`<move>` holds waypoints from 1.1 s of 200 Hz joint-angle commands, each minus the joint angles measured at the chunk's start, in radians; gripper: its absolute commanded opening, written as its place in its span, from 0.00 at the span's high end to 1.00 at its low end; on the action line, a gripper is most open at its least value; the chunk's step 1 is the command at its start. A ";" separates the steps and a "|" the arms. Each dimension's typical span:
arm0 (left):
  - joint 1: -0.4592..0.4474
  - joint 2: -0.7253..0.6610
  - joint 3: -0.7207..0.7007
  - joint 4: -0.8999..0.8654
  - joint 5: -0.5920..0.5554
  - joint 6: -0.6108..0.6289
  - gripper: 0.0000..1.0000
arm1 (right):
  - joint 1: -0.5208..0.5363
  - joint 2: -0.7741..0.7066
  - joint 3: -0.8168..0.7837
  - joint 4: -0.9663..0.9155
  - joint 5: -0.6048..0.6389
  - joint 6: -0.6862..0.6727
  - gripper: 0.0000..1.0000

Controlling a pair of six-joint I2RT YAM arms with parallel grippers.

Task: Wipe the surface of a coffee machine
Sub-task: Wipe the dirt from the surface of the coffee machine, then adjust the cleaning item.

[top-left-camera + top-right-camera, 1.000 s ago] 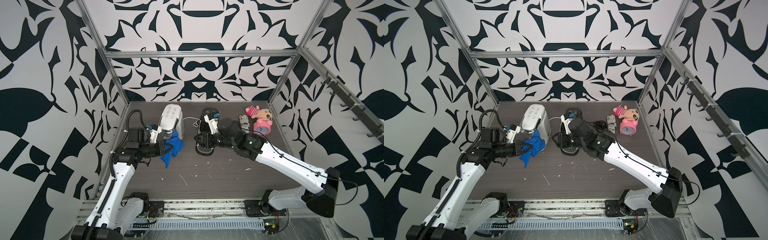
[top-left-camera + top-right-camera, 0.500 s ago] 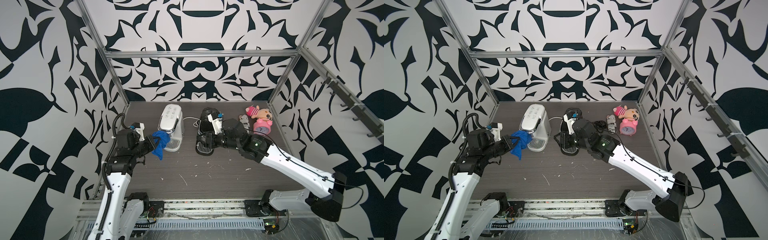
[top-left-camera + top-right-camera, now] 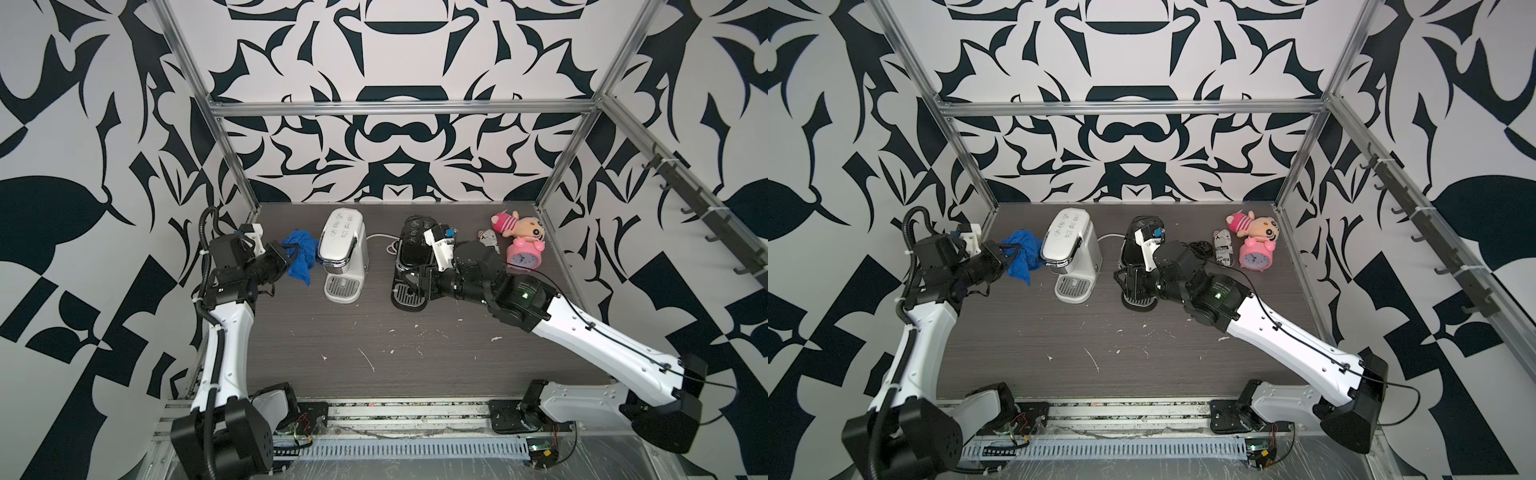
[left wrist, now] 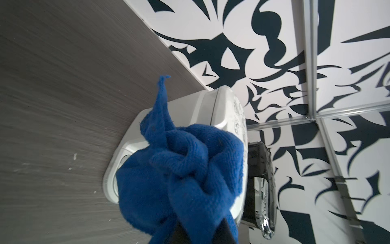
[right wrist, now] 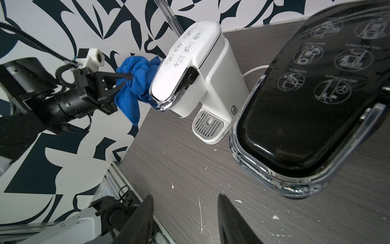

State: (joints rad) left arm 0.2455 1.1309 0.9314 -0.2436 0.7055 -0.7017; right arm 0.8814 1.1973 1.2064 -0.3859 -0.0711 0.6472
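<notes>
The white coffee machine (image 3: 343, 245) (image 3: 1069, 241) stands at the back of the table, left of centre. My left gripper (image 3: 291, 253) (image 5: 124, 81) is shut on a bunched blue cloth (image 3: 300, 257) (image 4: 179, 169) and holds it off the table at the machine's left side, level with its head. I cannot tell if the cloth touches the machine. My right gripper (image 3: 411, 286) (image 5: 183, 211) is open with only table between its fingers. It sits low at the front of a black coffee machine (image 3: 411, 245) (image 5: 306, 105).
A pink alarm clock (image 3: 524, 257), a plush doll (image 3: 515, 222) and a small patterned packet (image 3: 486, 239) lie at the back right. A white cable (image 3: 380, 239) runs between the two machines. White crumbs (image 3: 365, 357) dot the front of the table. The patterned side wall is close behind the left arm.
My left gripper carried the blue cloth from the front of the white machine leftward and back to its left side. The right gripper stayed by the black machine.
</notes>
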 commanded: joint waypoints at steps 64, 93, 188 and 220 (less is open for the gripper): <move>0.019 0.011 -0.116 0.192 0.350 -0.240 1.00 | 0.005 0.021 -0.004 0.042 -0.007 0.016 0.48; 0.057 -0.076 -0.128 0.124 0.342 -0.292 1.00 | 0.004 0.027 -0.001 0.061 -0.011 0.015 0.48; -0.280 -0.107 0.249 -0.153 0.279 -0.037 1.00 | 0.086 0.072 0.046 0.472 -0.163 -0.142 0.21; -0.376 -0.101 0.257 -0.102 0.322 -0.062 1.00 | 0.096 0.084 0.015 0.674 -0.215 -0.232 0.17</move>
State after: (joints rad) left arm -0.0998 1.0317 1.1683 -0.3531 0.9760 -0.7773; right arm 0.9710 1.2968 1.2087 0.0235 -0.2207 0.5148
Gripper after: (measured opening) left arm 0.092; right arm 0.821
